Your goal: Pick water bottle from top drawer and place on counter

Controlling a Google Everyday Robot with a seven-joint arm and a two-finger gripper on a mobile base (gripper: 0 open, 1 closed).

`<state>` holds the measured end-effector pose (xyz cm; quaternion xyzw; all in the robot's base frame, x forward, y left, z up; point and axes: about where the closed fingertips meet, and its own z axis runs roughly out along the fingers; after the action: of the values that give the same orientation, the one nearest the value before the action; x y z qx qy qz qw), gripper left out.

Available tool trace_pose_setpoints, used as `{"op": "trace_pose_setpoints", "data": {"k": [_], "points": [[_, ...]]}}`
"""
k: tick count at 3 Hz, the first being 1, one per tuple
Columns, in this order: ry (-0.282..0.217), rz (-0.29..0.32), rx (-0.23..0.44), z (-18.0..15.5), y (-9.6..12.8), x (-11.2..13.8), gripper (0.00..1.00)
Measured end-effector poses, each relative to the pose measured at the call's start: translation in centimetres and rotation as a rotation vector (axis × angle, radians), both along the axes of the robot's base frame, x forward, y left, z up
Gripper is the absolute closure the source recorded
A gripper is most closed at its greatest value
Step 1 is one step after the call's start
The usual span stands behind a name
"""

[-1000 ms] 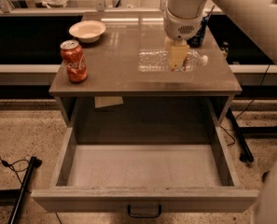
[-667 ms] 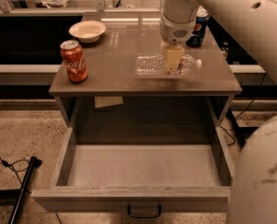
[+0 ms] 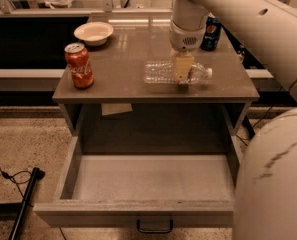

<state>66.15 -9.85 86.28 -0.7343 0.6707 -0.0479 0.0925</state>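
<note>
Tool [image 3: 184,68] points straight down at the upper middle of the frame, directly over the water bottle [image 3: 160,72]; whether it is clenched on it or released cannot be told. On the surface [image 3: 120,81] the water bottle lies sideways, base left, cap right. Below, the top drawer [image 3: 133,215] stands open.

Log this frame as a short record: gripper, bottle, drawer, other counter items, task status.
gripper: gripper down at the middle of the water bottle, over the right half of the counter
water bottle: lying on its side on the counter, cap pointing right
top drawer: top drawer pulled open, bottle not in it
other items: Coca-Cola can front left, white bowl back left, Pepsi can back right
task status: bottle on counter
</note>
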Motion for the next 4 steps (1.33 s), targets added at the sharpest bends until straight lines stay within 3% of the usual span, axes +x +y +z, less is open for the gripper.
{"op": "trace_pose_setpoints", "data": {"k": [3,4], "points": [[0.003,-0.005,0.001,-1.15,0.23,0.55,0.11],[0.001,-0.004,0.002,-1.31,0.31,0.65,0.0]]}}
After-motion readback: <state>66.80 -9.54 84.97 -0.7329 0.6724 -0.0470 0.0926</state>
